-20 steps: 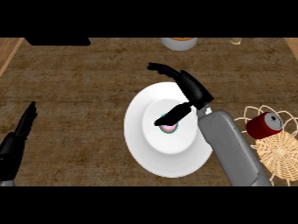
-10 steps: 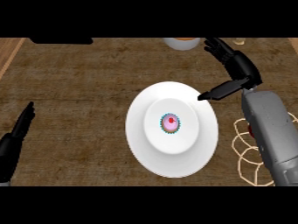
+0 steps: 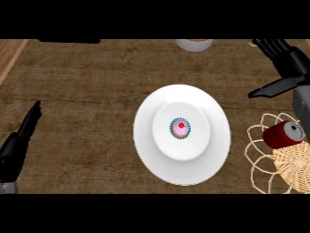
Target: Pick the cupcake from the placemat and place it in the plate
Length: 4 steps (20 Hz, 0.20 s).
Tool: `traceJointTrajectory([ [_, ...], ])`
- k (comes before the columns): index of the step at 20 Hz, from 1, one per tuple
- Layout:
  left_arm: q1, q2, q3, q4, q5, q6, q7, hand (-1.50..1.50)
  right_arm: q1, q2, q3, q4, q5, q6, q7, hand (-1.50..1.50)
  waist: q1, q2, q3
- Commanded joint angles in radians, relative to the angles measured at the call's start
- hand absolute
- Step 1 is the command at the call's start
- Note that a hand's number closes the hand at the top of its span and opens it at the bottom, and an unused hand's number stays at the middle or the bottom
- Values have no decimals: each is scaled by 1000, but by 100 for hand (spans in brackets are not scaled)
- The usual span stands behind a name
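A small cupcake point(image 3: 180, 128) with pink icing and a red dot on top stands upright in the middle of the white plate point(image 3: 211, 157). The woven wicker placemat point(image 3: 298, 169) lies at the right edge, partly under my right forearm. My right hand point(image 3: 289, 68) hovers at the upper right, apart from the plate, fingers relaxed and thumb pointing left, holding nothing. My left hand point(image 3: 15, 152) rests open at the lower left edge with its fingers straight.
A red can point(image 3: 282, 134) lies on the placemat beside my right forearm. A white cup point(image 3: 195, 44) stands at the far edge of the wooden counter. A dark object point(image 3: 70, 41) shows at the top left.
My right hand let go of the cupcake on the plate, then rose and drew back to the upper right. The left hand has stayed still.
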Motion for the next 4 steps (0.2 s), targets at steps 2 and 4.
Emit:
traceJointTrajectory([
  [2, -14, -13, -14, 4, -18, 4, 3, 0, -63, -94, -9, 151, 31, 68, -105, -150, 11, 4, 1],
  [4, -30, 18, 10, -38, 9, -23, 47, 0, -35, -113, -4, 164, 37, 84, -149, -150, 20, 8, 2],
])
